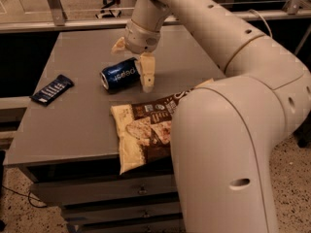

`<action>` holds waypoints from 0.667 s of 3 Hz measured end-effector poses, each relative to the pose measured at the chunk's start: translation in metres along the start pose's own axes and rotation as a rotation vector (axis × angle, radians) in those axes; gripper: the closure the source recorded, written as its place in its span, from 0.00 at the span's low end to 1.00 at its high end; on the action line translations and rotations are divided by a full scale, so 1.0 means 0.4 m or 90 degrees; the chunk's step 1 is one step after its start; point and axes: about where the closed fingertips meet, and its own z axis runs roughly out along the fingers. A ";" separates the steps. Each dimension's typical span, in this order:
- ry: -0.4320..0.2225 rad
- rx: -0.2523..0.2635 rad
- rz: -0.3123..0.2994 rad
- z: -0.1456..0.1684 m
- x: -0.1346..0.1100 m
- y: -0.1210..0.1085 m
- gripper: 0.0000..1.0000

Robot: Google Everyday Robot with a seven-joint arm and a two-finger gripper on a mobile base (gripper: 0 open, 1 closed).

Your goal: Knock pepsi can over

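— Where's the pepsi can (120,73)?

— On the worktop (73,125), already lying on its side. Its long axis runs left to right with the silver top to the left, and the chip bag (146,130) is just on the near side of it.

— And the gripper (132,59)?

— I've got it over the can's right end, fingers (147,74) spread, one in front of the can and one behind. I'd call the knock done.

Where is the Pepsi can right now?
The pepsi can lies on its side on the table, left of centre in the camera view, between the blue wrapper and the chip bag, the end effector at its right end.
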 end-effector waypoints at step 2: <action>-0.020 0.100 0.088 -0.100 0.075 0.004 0.00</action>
